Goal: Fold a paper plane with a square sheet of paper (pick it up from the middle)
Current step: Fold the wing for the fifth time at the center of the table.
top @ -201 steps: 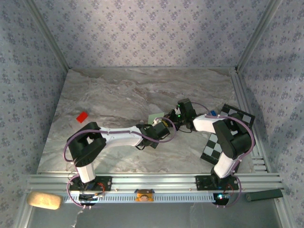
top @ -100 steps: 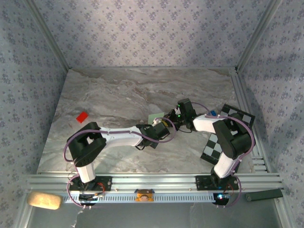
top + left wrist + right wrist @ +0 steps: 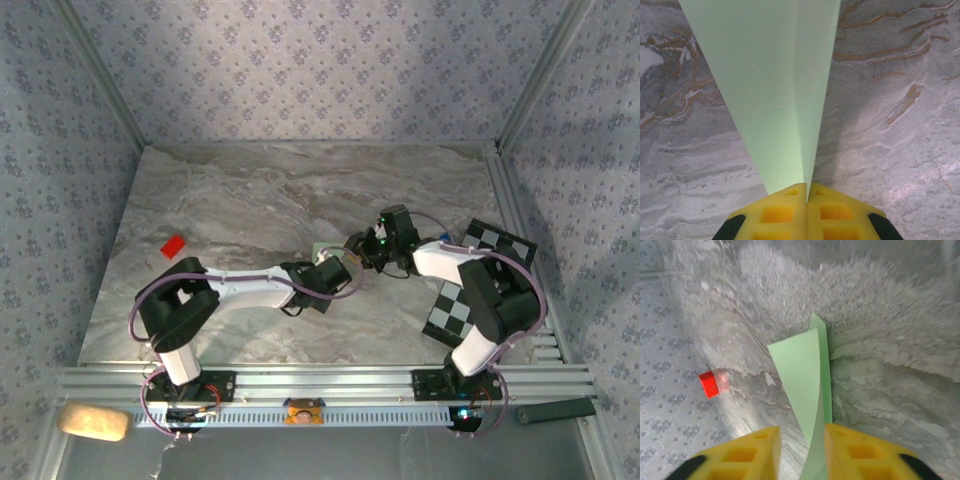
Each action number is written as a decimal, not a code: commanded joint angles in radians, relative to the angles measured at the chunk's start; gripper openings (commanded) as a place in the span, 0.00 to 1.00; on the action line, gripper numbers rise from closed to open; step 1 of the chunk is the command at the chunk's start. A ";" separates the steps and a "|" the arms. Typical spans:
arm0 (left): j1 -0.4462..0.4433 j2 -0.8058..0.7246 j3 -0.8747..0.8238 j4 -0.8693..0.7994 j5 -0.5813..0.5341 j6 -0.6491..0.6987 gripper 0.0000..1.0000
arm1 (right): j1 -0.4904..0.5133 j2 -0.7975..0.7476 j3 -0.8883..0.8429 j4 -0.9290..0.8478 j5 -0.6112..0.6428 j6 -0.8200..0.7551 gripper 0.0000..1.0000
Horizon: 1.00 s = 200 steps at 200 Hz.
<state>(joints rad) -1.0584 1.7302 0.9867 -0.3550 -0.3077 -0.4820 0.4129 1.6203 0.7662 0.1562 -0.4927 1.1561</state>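
The square sheet of paper [image 3: 775,90], pale green, is folded along a centre crease into a narrow paper plane shape that widens away from my left gripper [image 3: 806,192]. That gripper is shut on the narrow end, its yellow pads pressed together. In the top view the two grippers meet near the table's middle, and a corner of the green paper [image 3: 325,247] shows beside my left gripper [image 3: 343,263]. My right gripper [image 3: 802,432] is open. The paper [image 3: 802,370] runs between its fingers and lies against the right fingertip [image 3: 850,445].
A small red square piece [image 3: 173,246] lies on the marble table at the left, also seen as the red piece [image 3: 710,384]. A black-and-white checkered board [image 3: 448,315] sits under the right arm at the table's right edge. Patterned walls enclose the table.
My right gripper has opened from shut and shifted slightly right. My left gripper has closed fully on the paper's narrow end.
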 commanded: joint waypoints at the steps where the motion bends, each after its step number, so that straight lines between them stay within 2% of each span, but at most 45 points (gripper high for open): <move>1: 0.040 -0.070 -0.049 0.107 0.126 -0.045 0.00 | -0.027 -0.064 -0.014 -0.097 0.052 -0.066 0.36; 25: 0.079 -0.097 -0.101 0.193 0.214 -0.065 0.00 | -0.041 -0.102 -0.037 -0.119 0.072 -0.078 0.37; 56: 0.109 -0.125 -0.166 0.289 0.269 -0.076 0.00 | -0.036 -0.123 -0.052 -0.114 0.095 -0.094 0.36; 93: 0.129 -0.163 -0.274 0.469 0.323 -0.086 0.00 | -0.002 -0.195 -0.088 -0.110 0.242 -0.127 0.32; 113: 0.146 -0.176 -0.306 0.522 0.377 -0.103 0.00 | 0.001 -0.227 -0.096 -0.116 0.274 -0.146 0.30; 144: 0.201 -0.141 -0.328 0.561 0.495 -0.152 0.00 | 0.004 -0.250 -0.104 -0.115 0.274 -0.158 0.28; 174: 0.253 -0.111 -0.380 0.689 0.631 -0.214 0.00 | 0.001 -0.234 -0.086 -0.113 0.164 -0.197 0.25; 200: 0.282 -0.092 -0.395 0.720 0.682 -0.224 0.00 | 0.015 -0.211 -0.088 -0.097 0.122 -0.219 0.24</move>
<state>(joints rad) -0.7967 1.6138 0.6060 0.2787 0.2630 -0.6739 0.4133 1.3907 0.6735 0.0650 -0.3149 0.9840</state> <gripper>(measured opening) 0.044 0.246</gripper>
